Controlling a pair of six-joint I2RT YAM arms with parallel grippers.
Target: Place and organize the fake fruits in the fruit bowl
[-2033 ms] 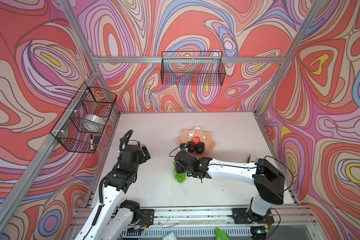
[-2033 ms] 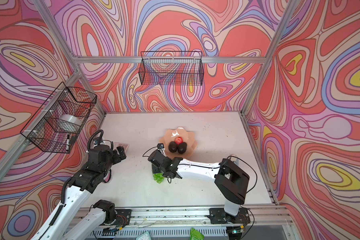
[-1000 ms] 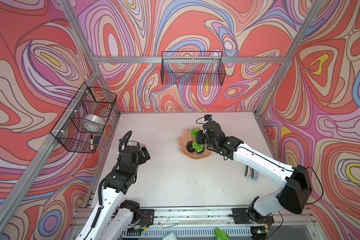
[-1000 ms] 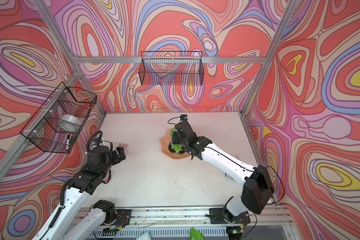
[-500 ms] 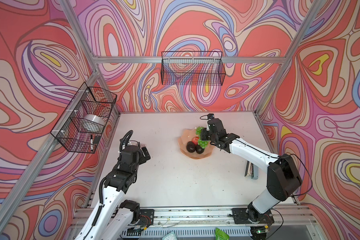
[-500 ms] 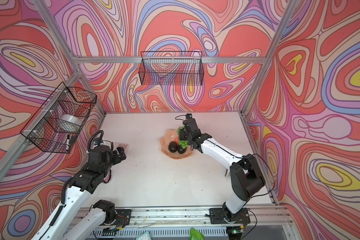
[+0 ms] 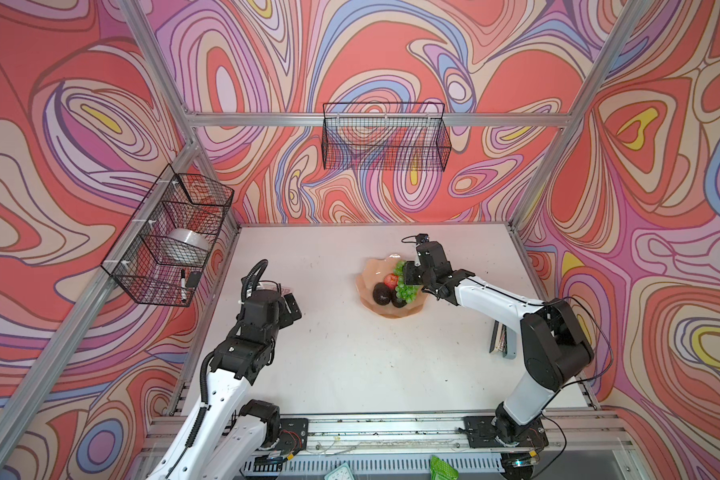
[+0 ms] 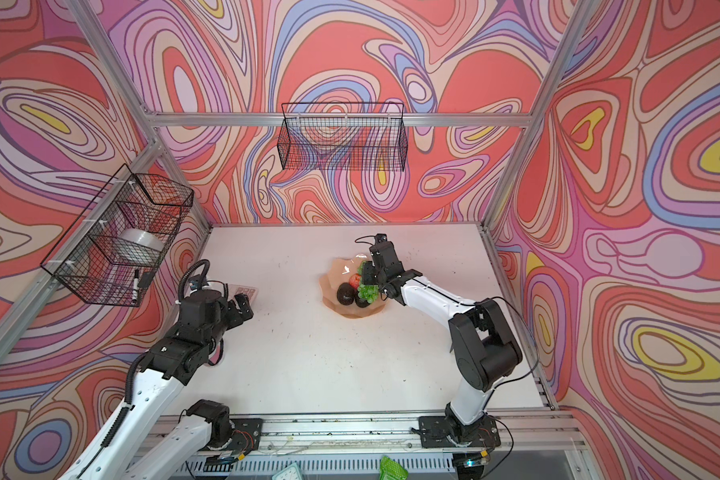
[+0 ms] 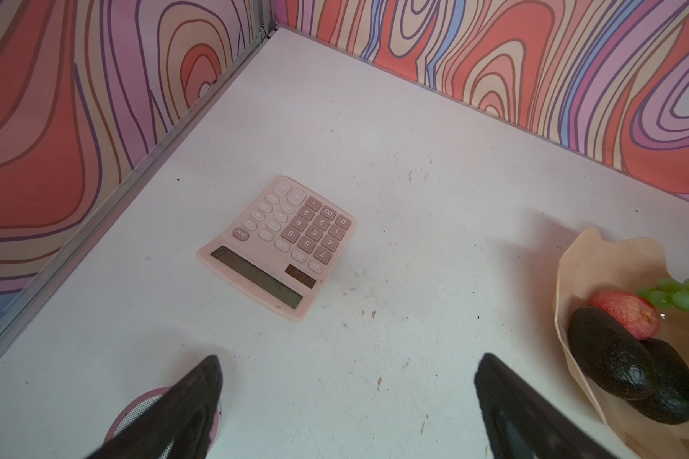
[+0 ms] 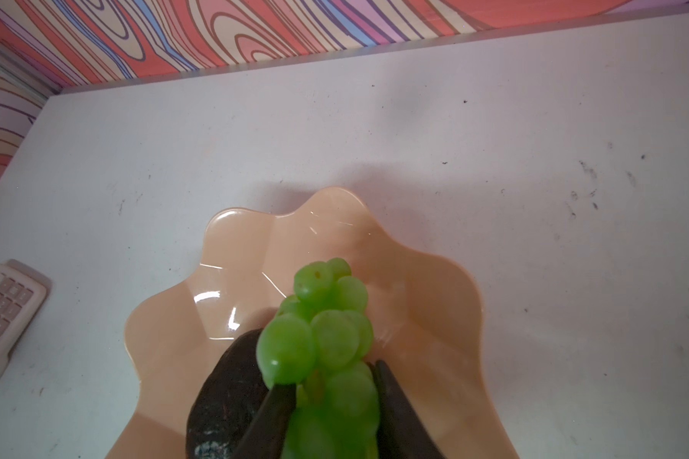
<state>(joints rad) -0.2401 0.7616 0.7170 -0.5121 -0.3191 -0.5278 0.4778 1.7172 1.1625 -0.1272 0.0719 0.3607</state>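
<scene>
The peach-pink fruit bowl (image 7: 366, 286) (image 8: 329, 291) stands mid-table. In it lie a red apple (image 7: 390, 281) (image 9: 625, 312), two dark avocados (image 7: 381, 294) (image 9: 669, 393) and the green grapes (image 7: 406, 289) (image 10: 327, 330). The grapes rest over one avocado (image 10: 231, 389). My right gripper (image 7: 409, 276) (image 10: 331, 377) reaches in from the bowl's right side, its fingers pressed against both sides of the bunch. My left gripper (image 7: 294, 309) (image 9: 349, 365) hovers open over bare table near the left wall, holding nothing.
A pink calculator (image 9: 279, 246) (image 10: 1, 310) lies just beyond the left gripper. A pink round object (image 9: 136, 405) sits under one left finger. A dark stapler-like tool (image 7: 501, 340) lies by the right wall. Wire baskets (image 7: 385, 137) (image 7: 167, 237) hang on the walls.
The right arm carried the grapes from the table to the bowl, shifted to its right side and lowered the bunch among the other fruits. The left arm stayed still.
</scene>
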